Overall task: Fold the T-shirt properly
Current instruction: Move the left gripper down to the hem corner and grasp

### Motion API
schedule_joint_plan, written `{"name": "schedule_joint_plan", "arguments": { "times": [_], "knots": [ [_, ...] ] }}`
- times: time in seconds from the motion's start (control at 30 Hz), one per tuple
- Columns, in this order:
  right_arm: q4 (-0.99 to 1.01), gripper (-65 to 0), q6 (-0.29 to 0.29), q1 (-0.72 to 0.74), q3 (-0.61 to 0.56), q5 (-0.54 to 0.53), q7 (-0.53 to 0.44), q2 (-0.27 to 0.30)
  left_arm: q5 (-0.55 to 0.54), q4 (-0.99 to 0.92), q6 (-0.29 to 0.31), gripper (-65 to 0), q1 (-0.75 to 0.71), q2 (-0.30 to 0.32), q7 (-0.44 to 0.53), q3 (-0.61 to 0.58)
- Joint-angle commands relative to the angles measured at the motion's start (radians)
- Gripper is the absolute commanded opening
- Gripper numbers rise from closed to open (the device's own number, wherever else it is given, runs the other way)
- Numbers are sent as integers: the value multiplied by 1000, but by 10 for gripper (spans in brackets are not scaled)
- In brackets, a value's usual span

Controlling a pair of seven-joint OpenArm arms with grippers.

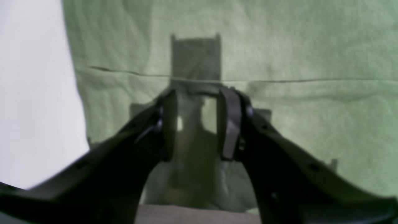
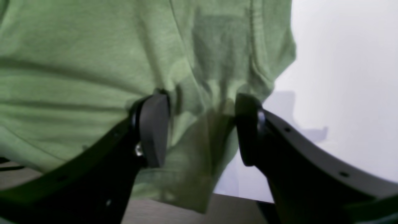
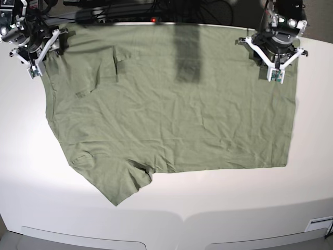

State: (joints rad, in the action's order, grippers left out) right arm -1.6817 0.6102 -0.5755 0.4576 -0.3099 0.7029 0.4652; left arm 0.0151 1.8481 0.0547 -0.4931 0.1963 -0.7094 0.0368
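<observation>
1. I see the T-shirt (image 3: 171,114) spread flat on the white table (image 3: 166,208), wrinkled; one sleeve points twd the near edge.
2. Left gripper (image 1: 197,124): jaws parted, hovering over the cloth at the far hem; not clamped.
3. Right gripper (image 2: 202,130): jaws apart, straddling a fabric fold nr the shirt edge.

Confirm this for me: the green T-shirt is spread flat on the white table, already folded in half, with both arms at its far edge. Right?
Not quite. The T-shirt is not folded in half: the base view shows it spread out in a single layer on the white table, a sleeve still sticking out at the near edge. The left gripper and right gripper are indeed at its far edge.
</observation>
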Motion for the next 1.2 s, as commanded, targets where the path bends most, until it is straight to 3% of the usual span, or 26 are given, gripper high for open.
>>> {"name": "schedule_joint_plan", "arguments": {
  "times": [0.0,0.37,0.47,0.57,0.7,0.9,1.03,1.17],
  "knots": [
    [-22,-308,17,-3,8,-16,-23,16,17,18,-2,-435,0,4,25,0],
    [-221,-308,28,24,8,-40,-23,16,104,166,-1,-430,108,11,50,4],
    [-242,-308,29,59,8,-114,18,14,92,135,18,-430,240,60,26,18],
    [-243,-307,29,90,8,-201,82,13,-31,40,52,-430,402,135,-27,23],
    [-243,-307,29,94,8,-251,71,14,-220,-225,128,-430,636,201,-23,23],
    [-243,-307,29,96,8,-252,74,13,-343,-803,317,-430,1004,209,-22,23],
    [-243,-307,29,96,8,-251,92,14,-350,-1227,407,-430,1233,206,32,22],
    [-243,-307,29,96,8,-252,91,13,-255,-1545,410,-430,1378,206,164,22]
  ]
}}
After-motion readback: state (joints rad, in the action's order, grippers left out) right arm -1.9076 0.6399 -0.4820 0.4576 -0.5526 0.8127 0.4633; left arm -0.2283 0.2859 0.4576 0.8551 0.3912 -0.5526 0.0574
